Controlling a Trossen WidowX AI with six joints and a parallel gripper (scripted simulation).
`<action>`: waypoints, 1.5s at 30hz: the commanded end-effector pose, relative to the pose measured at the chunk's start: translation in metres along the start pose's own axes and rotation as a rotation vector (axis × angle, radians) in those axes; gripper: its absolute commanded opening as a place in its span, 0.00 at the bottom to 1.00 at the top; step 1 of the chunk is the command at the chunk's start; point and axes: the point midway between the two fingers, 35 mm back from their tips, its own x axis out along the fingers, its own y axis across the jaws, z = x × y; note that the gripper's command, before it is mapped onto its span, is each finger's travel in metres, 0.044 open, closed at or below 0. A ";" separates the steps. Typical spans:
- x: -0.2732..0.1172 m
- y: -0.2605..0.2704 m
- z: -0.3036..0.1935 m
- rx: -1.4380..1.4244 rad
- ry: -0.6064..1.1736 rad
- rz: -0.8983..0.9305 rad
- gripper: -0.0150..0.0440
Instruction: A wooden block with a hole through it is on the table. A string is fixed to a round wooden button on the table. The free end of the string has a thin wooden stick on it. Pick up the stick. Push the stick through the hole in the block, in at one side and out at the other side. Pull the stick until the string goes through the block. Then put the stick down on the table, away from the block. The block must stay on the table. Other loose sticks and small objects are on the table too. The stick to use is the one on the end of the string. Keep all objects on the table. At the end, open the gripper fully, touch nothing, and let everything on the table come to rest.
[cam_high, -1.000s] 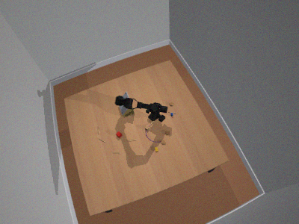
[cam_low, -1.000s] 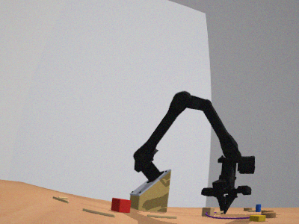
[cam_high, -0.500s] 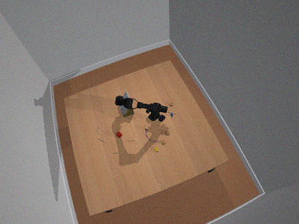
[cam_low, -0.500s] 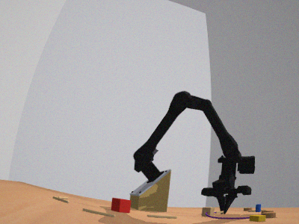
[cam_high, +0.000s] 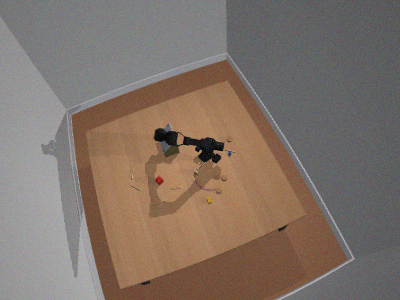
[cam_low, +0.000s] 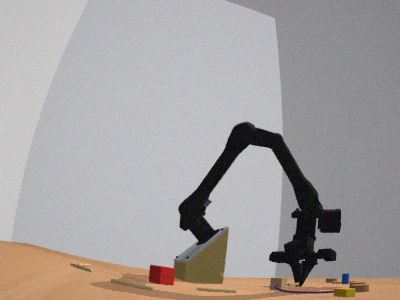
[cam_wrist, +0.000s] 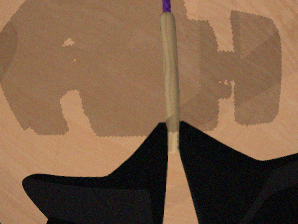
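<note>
My gripper (cam_low: 300, 284) (cam_wrist: 171, 128) points down, low over the table, shut on the wooden stick (cam_wrist: 170, 70) near one end. The purple string (cam_wrist: 166, 5) leaves the stick's far end. In the top and exterior views the string (cam_high: 199, 184) (cam_low: 310, 292) curves from the block to the round button (cam_high: 218, 191). The small wooden block (cam_high: 196, 171) (cam_low: 278, 283) stands on the table just left of the fingertips in the exterior view and is out of the wrist view. Its hole is too small to make out, so I cannot tell whether the string passes through it.
A yellow block (cam_high: 209, 200) (cam_low: 344, 292), a blue piece (cam_high: 230, 153) (cam_low: 345, 278) and wooden discs (cam_high: 224, 178) (cam_high: 229, 139) lie around the gripper. A red cube (cam_high: 159, 180) (cam_low: 161, 275) and loose sticks (cam_high: 135, 188) (cam_high: 176, 188) lie on the arm base's side.
</note>
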 end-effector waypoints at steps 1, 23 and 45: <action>0.003 -0.001 -0.004 0.008 0.011 -0.005 0.25; 0.003 -0.001 -0.004 0.008 0.011 -0.005 0.25; -0.023 0.003 0.002 0.001 0.001 0.004 0.61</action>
